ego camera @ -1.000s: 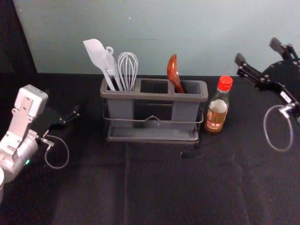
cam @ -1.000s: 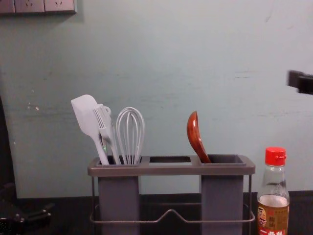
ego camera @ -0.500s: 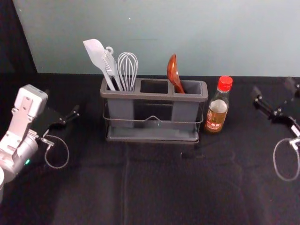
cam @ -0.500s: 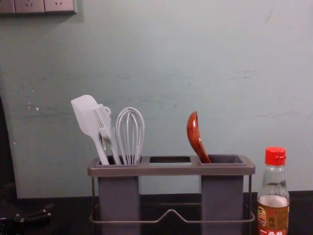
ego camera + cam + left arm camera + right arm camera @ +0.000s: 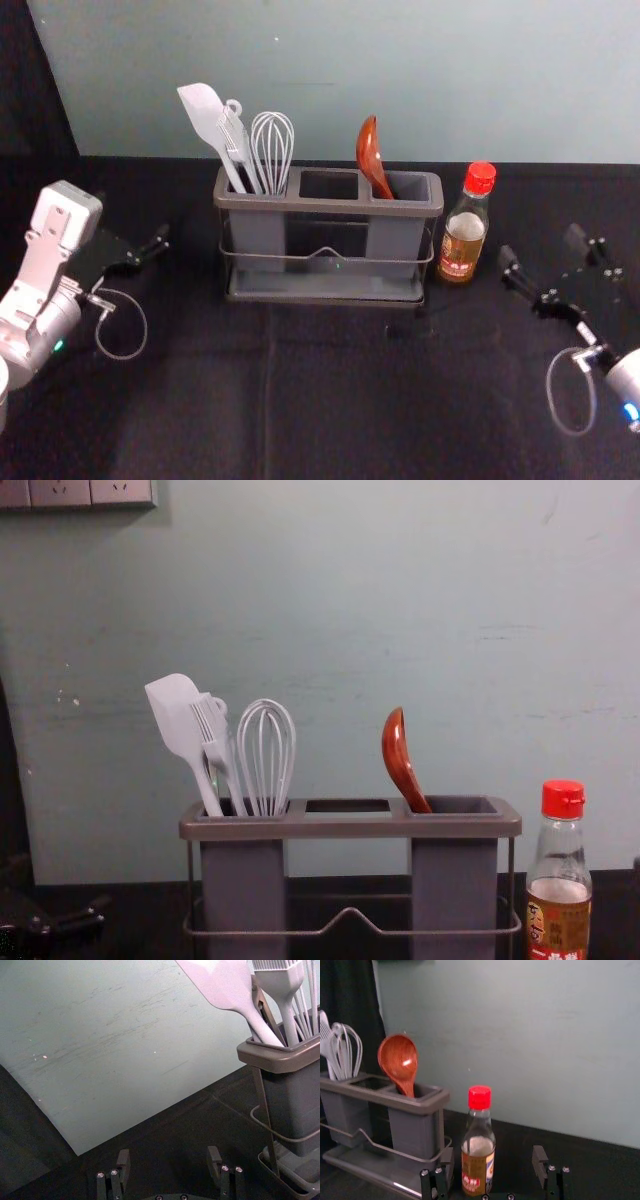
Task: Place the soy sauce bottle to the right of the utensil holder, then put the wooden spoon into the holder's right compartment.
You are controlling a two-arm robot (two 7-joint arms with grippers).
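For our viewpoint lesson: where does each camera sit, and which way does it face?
Left wrist: on the left arm, facing the spatula and the left end of the holder; the open left tool shows.
Right wrist: on the right arm, facing the soy sauce bottle; the open right tool shows.
Chest: low, facing forward across the holder; part of the left tool shows.
Head: high, facing forward and down; both arms and tools show.
Head and right wrist views share the bottle and wooden spoon.
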